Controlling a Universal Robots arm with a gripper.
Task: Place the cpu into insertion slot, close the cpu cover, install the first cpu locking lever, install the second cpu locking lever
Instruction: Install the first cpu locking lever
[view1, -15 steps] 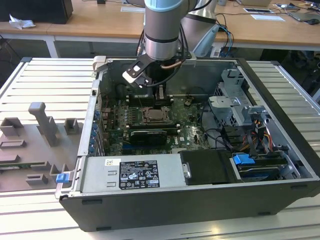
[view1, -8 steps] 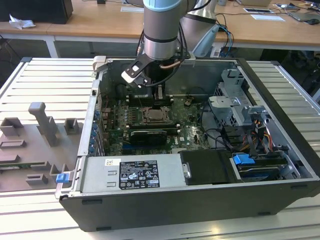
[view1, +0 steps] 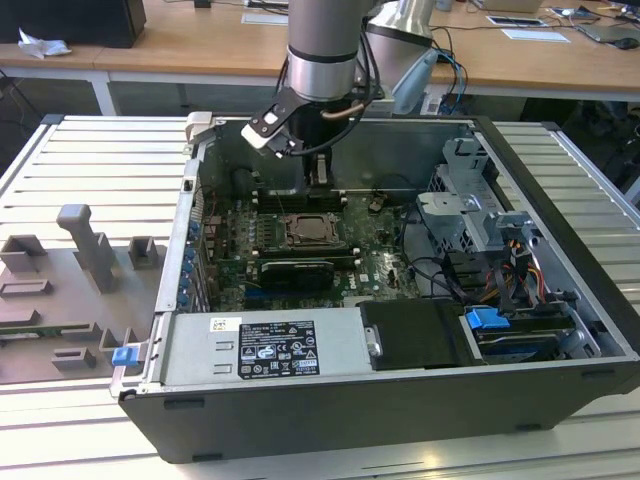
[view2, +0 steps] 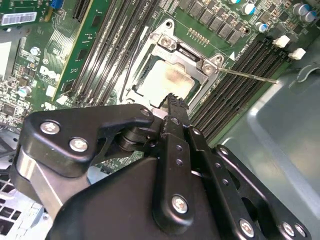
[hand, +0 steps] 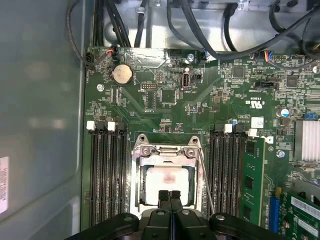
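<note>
The gripper hangs with its fingers pressed together and nothing between them, just above the cpu. The chip sits in the insertion slot, at the centre of the exterior view. The cpu cover looks folded down around it. One thin locking lever juts free over the memory slots, so the levers seem left to do.

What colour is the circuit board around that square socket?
The circuit board is green, clearest in the first wrist view.
</note>
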